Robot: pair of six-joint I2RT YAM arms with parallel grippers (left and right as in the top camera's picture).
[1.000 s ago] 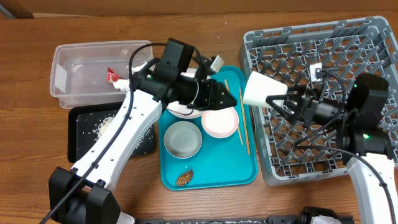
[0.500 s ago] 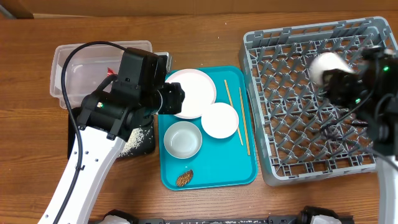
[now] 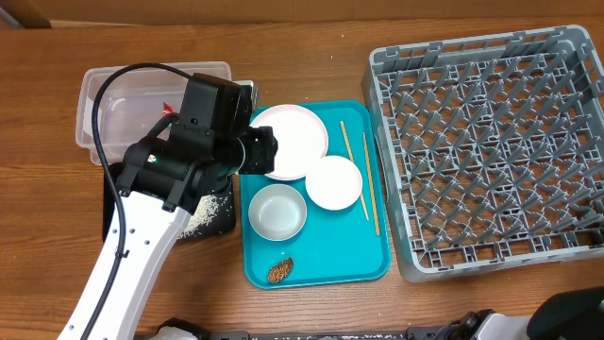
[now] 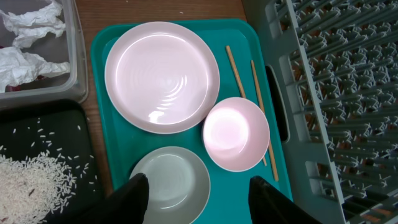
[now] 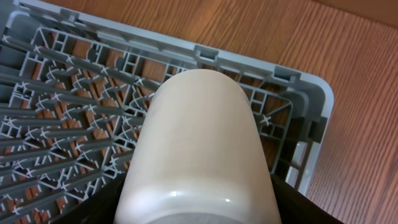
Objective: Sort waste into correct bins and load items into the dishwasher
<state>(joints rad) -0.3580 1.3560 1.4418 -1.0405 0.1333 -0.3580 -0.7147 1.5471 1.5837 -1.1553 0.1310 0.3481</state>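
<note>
My left gripper (image 4: 202,202) is open and empty, hovering over the teal tray above a greyish white bowl (image 4: 171,183). It also shows in the overhead view (image 3: 264,151). A large white plate (image 3: 291,142), a second white bowl (image 3: 334,182) and wooden chopsticks (image 3: 370,184) lie on the tray. My right gripper (image 5: 199,208) is shut on the white cup (image 5: 199,137), above a corner of the grey dish rack (image 5: 62,124). It is out of the overhead view. The rack (image 3: 491,151) looks empty from overhead.
The teal tray (image 3: 321,255) holds a brown scrap (image 3: 280,272). The clear tub (image 3: 123,94) holds white tissue (image 4: 28,43) and a red wrapper (image 3: 170,115). The black tray (image 3: 118,203) holds rice (image 4: 31,180).
My right arm carried the cup rightward over the rack and left the overhead view. My left arm drew back left off the plate, then held still.
</note>
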